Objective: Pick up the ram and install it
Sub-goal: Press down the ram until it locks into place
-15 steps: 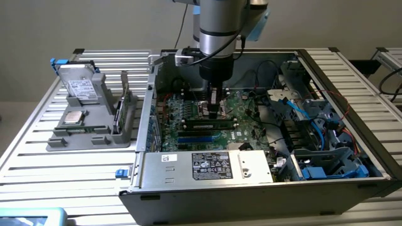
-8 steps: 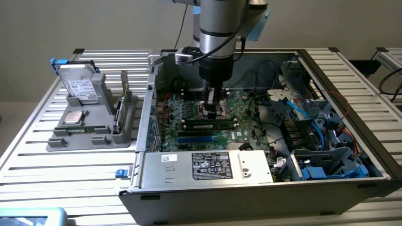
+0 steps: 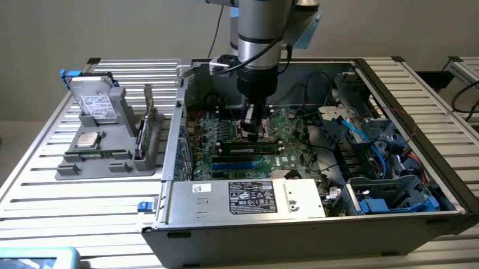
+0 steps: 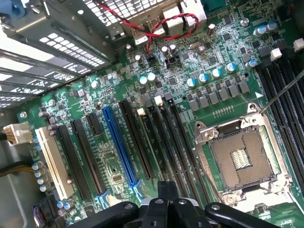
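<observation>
Entry: progress check, RAM install.

- Slatted table carries the open computer case. A grey parts fixture sits just beside it on the exterior view's left.
- The arm reaches straight down into the case, over the motherboard.
- Gripper hangs low over the bank of long black slots. Its jaws are clenched together, and you can see nothing gripped between them. In the wrist view the closed gripper points at those slots, with the blue slot to one side and the empty processor socket to the other.
- The ram lies lengthwise in one of the slots, directly under the fingertips. It is level, and its dark chips face the exterior camera.

Judgement: you can count the pick-up and the placing into the slot as done, since the stick is on the board and out of the jaws. Open items are whether it is pressed fully home and whether the end latches have caught. I also cannot tell whether the fingertips touch its top edge or hover just above.
</observation>
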